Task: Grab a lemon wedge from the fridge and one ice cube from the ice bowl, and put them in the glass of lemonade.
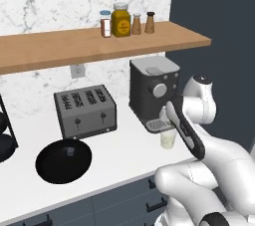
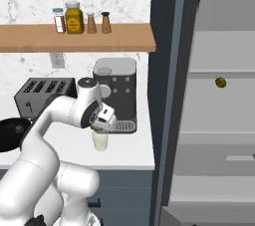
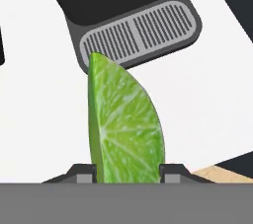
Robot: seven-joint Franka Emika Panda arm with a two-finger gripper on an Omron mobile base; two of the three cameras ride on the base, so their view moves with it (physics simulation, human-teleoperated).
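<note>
Green and bright, the lemon wedge (image 3: 126, 124) is sitting between the two finger tips of the gripper (image 3: 127, 172), which is closing on it from both sides; in the hand view its point is standing up in front of the grey drip grate of the coffee machine (image 3: 141, 30). In the right base view the gripper (image 2: 98, 127) is hanging just above the glass of lemonade (image 2: 100, 141), and a small bit of the wedge is showing over the rim. The glass is standing on the white counter (image 1: 124, 155), just in front of the coffee machine (image 1: 152, 90). To the left of it the toaster (image 1: 85, 110) is standing, and the ice bowl (image 1: 63, 160) is lying in front of the toaster, near the counter edge. The fridge (image 2: 219, 100) is standing open on the right, and one small dark round fruit (image 2: 220, 82) is lying on a shelf inside.
</note>
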